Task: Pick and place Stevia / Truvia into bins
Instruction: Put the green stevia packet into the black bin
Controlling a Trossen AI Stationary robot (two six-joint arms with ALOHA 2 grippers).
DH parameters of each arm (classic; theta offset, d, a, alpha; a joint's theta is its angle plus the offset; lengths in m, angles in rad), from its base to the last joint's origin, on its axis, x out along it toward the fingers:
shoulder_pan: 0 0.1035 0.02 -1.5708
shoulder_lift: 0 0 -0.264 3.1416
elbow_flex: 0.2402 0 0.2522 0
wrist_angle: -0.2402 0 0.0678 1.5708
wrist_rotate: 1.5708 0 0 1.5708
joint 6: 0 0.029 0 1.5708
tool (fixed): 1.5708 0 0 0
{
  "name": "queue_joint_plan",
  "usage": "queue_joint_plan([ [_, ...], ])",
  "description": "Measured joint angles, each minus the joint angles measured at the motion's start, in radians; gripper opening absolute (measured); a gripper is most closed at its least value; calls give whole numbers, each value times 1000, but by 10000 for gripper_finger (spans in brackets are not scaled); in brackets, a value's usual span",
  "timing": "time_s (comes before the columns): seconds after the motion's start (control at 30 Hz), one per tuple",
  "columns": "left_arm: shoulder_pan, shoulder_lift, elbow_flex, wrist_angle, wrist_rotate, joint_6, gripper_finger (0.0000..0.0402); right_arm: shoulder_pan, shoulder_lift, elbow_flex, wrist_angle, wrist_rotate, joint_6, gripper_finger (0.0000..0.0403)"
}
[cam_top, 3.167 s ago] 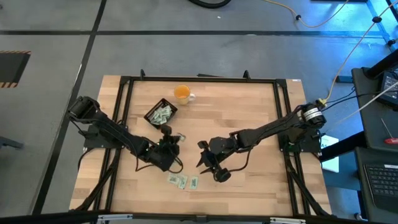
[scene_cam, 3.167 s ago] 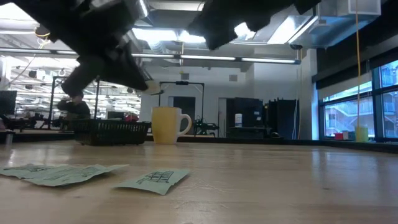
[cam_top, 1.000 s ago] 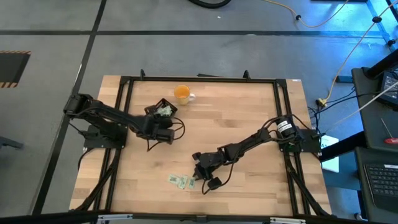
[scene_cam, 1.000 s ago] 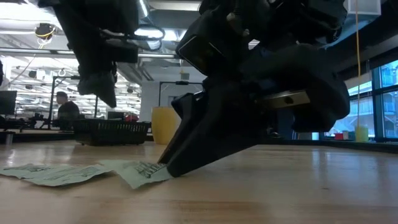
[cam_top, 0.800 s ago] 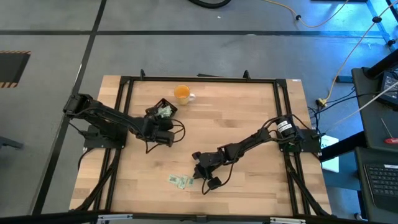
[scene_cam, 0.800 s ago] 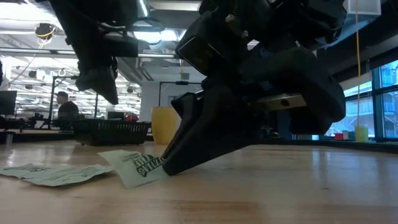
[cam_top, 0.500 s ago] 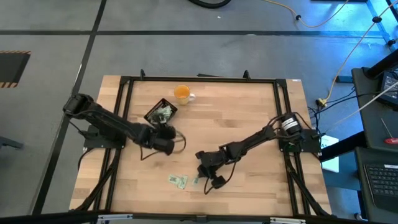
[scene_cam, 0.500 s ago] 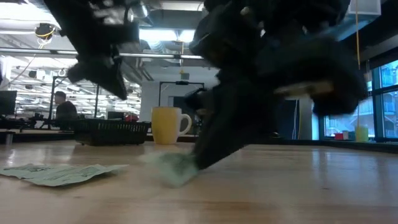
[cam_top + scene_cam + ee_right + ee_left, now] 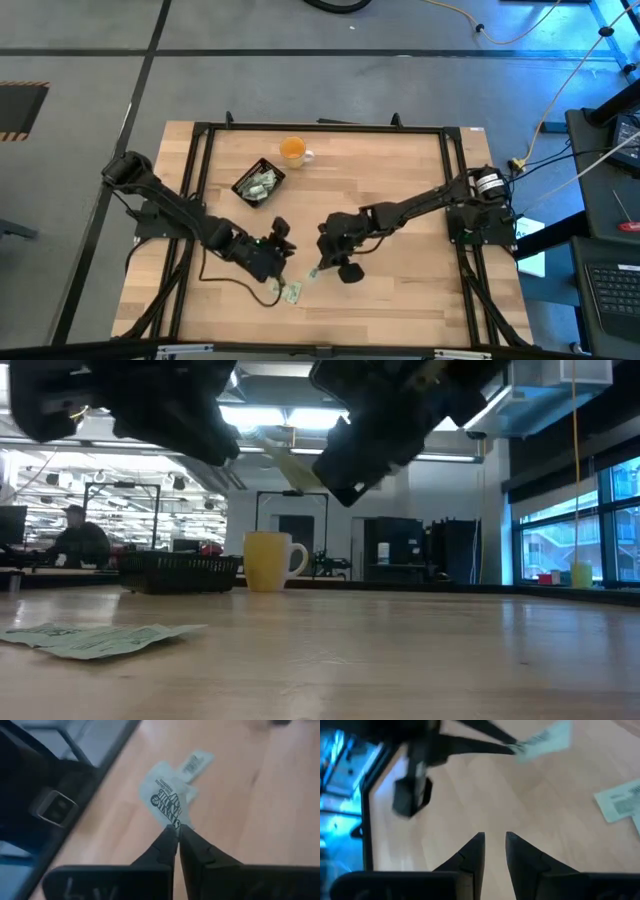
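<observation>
Left arm reaches in from the table's left edge toward the front centre. Left gripper (image 9: pixel 281 262) hangs high over the wood, near the front; in the left wrist view its fingers (image 9: pixel 474 851) stand a narrow gap apart with nothing between them.

Black tray (image 9: pixel 259 182) sits at the back left of the table (image 9: pixel 400 300), several pale green sachets lying inside it. Just behind and to its right, an orange cup (image 9: pixel 292 150) with a white handle; in the low view it reads yellow, standing right beside the tray.

Loose sachets on the table (image 9: pixel 291 293) lie near the front edge, just ahead of the left gripper and touching or overlapping one another. Low view shows them flat on the wood at the left of the picture.

Right arm stretches from the table's right edge to the centre. Right gripper (image 9: pixel 322 262) is lifted clear of the table, jaws pinched together on the corner of one Stevia sachet (image 9: pixel 166 802). That sachet hangs off the fingertips, printed face toward the wrist camera, tilted, well above the loose ones. Low view: same sachet held high in the air, no contact with the table.

A seated person (image 9: pixel 79 540) shows far back in the room, at the low view's left.
</observation>
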Motion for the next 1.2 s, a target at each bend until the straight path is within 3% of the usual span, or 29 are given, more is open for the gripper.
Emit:
queue_joint_plan([
  [0.43, -47, 73, 0, 182, -38, 230, 73, -28, -3, 0, 115, -24, 151, 18],
  [1.0, -124, 73, 0, 271, -80, 289, 71, -33, -3, 0, 147, 2, 148, 18],
  [1.2, -129, 73, 0, 270, -80, 289, 40, -33, -3, 0, 148, 2, 142, 18],
])
